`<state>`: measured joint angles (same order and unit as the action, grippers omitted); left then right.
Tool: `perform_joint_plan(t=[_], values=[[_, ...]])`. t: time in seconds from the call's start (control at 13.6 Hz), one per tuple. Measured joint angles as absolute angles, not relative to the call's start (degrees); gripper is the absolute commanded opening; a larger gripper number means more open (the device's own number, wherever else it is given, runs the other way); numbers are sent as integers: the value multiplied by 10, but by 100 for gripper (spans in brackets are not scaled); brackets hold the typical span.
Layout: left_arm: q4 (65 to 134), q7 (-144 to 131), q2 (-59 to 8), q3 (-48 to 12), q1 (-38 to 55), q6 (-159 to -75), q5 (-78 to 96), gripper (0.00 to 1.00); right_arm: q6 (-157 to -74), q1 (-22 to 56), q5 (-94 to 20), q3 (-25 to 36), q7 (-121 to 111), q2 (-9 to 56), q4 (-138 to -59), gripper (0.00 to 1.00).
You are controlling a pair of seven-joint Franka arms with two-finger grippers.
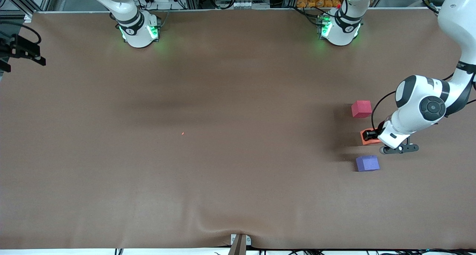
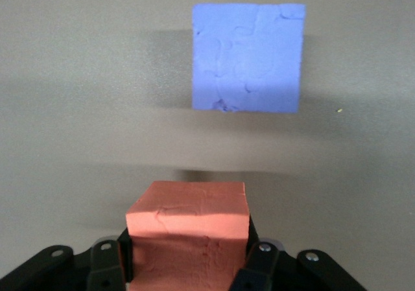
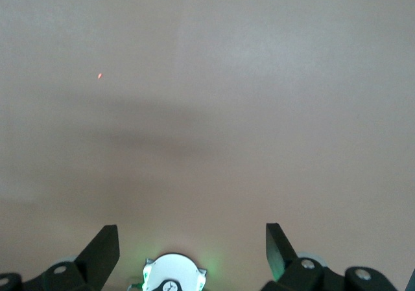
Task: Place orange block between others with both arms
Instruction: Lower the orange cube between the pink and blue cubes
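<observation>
Nearest the front camera among the three cubes lies the small matte purple-blue foam-like cube (image 1: 367, 163), flat on the brown table cloth (image 1: 208, 165) toward the left arm's end of the table. Just farther from that camera is the small matte orange foam-like block (image 1: 368, 138), clamped between the fingers (image 2: 110, 265) of the black two-finger left gripper (image 1: 371, 135); the left wrist view shows both pads pressed against opposite faces of the block, with the purple-blue cube (image 2: 248, 58) apart from it on the cloth. Whether the orange block (image 2: 188, 236) rests on the cloth or sits slightly above it cannot be told. Farther again from the front camera sits the small matte pinkish-red cube (image 1: 361, 109), so the orange block lies between the two others, roughly in line with them and touching neither. The white jointed left arm (image 1: 424, 110) reaches down to the block from its green-lit base (image 1: 339, 28). A tiny orange speck (image 1: 182, 133) lies on the cloth near the table's middle. The white right arm (image 1: 122, 2) moves with its gripper held high, away from its own green-lit base (image 1: 139, 32); the right wrist view shows the right gripper (image 3: 191, 252) with its fingers spread wide and nothing between them, over bare cloth.
</observation>
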<state>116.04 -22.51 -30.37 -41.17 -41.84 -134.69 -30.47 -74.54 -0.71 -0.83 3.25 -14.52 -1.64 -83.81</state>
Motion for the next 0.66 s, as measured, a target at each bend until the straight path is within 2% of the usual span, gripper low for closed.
perform_joint_plan(t=[0.66], values=[[1183,-225,-318,-411,-418,-1390,-313,0,-739,-7,-8,32,-146,-25,-850,100]])
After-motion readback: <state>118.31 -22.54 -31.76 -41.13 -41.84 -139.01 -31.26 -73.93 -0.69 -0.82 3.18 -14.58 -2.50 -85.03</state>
